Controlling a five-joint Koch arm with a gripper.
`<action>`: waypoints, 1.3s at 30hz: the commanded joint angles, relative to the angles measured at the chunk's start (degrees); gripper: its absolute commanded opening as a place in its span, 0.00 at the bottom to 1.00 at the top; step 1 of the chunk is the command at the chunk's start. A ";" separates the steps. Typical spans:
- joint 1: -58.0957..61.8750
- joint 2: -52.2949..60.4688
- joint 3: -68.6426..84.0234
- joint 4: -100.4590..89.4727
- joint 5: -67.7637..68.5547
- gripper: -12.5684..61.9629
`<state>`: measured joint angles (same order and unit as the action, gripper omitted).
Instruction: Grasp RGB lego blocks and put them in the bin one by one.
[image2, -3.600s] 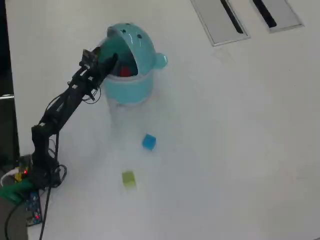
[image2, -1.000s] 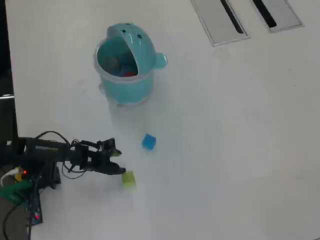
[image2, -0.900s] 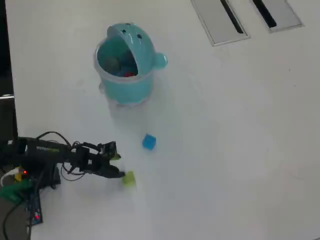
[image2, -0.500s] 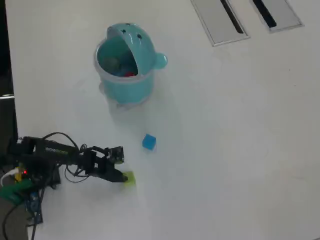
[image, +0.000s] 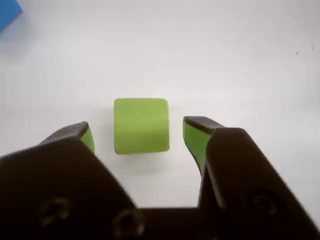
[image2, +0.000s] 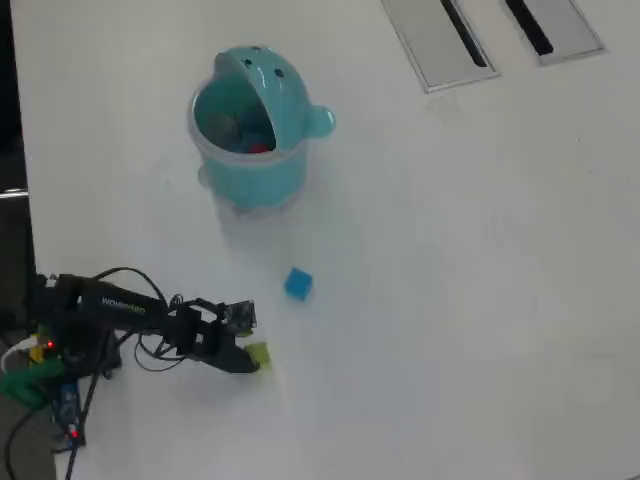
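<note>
The yellow-green block (image: 141, 125) lies on the white table between my two open jaws, with a gap on each side. My gripper (image: 136, 134) straddles it low over the table; in the overhead view the gripper (image2: 250, 358) sits at the block (image2: 258, 353). The blue block (image2: 297, 284) rests a little farther toward the bin, and its corner (image: 7, 12) shows at the top left of the wrist view. The teal bin (image2: 252, 168) stands at the upper left, its mouth open, with the red block (image2: 260, 149) inside.
Two flat grey slotted panels (image2: 438, 40) lie at the top right of the overhead view. My arm's base and its cables (image2: 45, 370) sit at the table's left edge. The white tabletop (image2: 460, 300) stretches to the right.
The arm left the bin, swung down to the table's lower left, then advanced rightward until the open jaws came around the yellow-green block.
</note>
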<state>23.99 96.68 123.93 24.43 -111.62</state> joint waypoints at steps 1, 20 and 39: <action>0.00 0.35 -4.75 -2.37 -0.70 0.61; 0.18 -5.89 -4.57 -2.37 -0.70 0.61; 2.11 -9.76 -9.58 -1.05 -1.32 0.36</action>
<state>26.10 86.04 118.74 24.43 -112.41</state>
